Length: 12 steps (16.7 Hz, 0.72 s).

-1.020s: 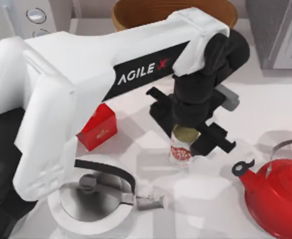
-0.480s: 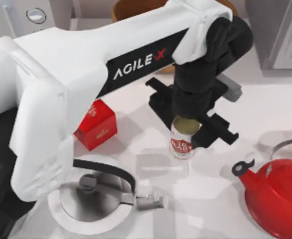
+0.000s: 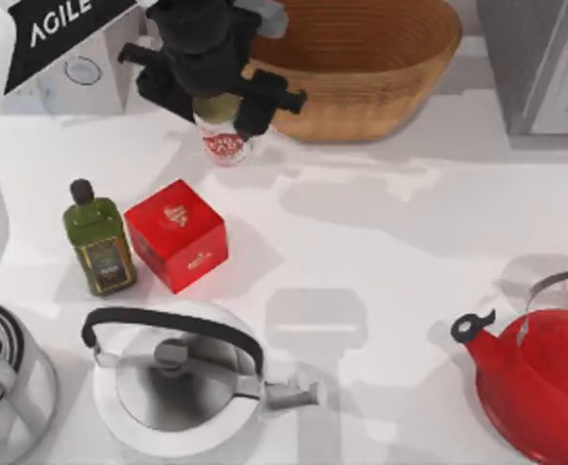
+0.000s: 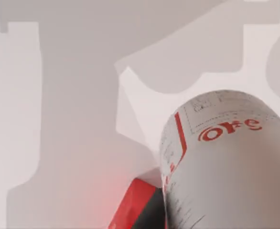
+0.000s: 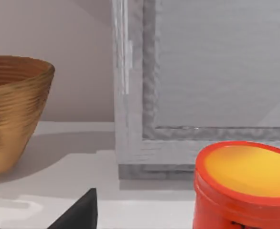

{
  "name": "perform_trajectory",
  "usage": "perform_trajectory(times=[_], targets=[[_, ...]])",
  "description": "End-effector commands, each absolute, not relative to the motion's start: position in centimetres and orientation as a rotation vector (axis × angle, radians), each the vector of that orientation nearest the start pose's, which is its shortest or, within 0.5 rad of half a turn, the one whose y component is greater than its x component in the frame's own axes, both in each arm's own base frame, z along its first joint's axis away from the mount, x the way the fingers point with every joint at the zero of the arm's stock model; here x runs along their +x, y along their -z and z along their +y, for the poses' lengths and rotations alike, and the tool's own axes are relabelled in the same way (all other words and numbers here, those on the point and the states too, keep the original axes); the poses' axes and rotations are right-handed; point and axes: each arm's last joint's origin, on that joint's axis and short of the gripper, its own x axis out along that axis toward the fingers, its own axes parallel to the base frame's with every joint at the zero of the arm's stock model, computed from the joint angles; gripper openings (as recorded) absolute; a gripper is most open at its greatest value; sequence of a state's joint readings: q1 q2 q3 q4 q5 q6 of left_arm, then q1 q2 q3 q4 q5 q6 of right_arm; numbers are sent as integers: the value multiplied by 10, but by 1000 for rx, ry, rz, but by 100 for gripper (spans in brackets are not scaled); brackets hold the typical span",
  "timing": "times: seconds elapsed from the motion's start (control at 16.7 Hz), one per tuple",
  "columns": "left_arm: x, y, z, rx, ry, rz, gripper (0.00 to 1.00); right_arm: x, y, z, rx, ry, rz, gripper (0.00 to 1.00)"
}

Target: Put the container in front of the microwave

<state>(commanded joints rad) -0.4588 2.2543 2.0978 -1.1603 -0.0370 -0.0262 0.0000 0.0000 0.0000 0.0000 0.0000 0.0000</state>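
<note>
My left gripper (image 3: 221,108) is at the back left of the table, shut on the container (image 3: 225,144), a small white can with a red label and an olive-tan top. The can hangs upright between the black fingers (image 3: 268,98). It is just right of the microwave (image 3: 110,58), a light grey-white box with a round dial (image 3: 82,70), and close to the basket's left side. Close up in the left wrist view, the container (image 4: 226,157) is over the white table. I cannot tell whether it touches the table. A dark part of my right gripper (image 5: 80,213) shows in the right wrist view.
A wicker basket (image 3: 381,68) stands at the back centre and a darker grey appliance (image 3: 546,58) at the back right. A green oil bottle (image 3: 98,242) and a red cube box (image 3: 177,232) stand at the left. A white kettle (image 3: 177,383) is in front and a red kettle (image 3: 546,383) at the front right.
My left arm has carried the container from the table's middle to the back left, beside the microwave. The oil bottle, covered by the arm before, is now in sight.
</note>
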Motion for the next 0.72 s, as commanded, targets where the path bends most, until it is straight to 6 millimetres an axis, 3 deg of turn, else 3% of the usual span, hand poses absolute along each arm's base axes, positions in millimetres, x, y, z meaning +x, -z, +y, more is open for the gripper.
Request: perform_trajectory(times=[0.18, 0.36, 0.48, 0.72], targets=[[443, -232, -98, 160, 154, 1338, 0, 106, -160, -1, 0, 0, 0, 100], [434, -222, -30, 64, 50, 1449, 0, 106, -160, -1, 0, 0, 0, 100], [424, -213, -8, 29, 22, 1526, 0, 106, -160, -1, 0, 0, 0, 100], [419, -207, -3, 17, 15, 1569, 0, 106, -160, -1, 0, 0, 0, 100]])
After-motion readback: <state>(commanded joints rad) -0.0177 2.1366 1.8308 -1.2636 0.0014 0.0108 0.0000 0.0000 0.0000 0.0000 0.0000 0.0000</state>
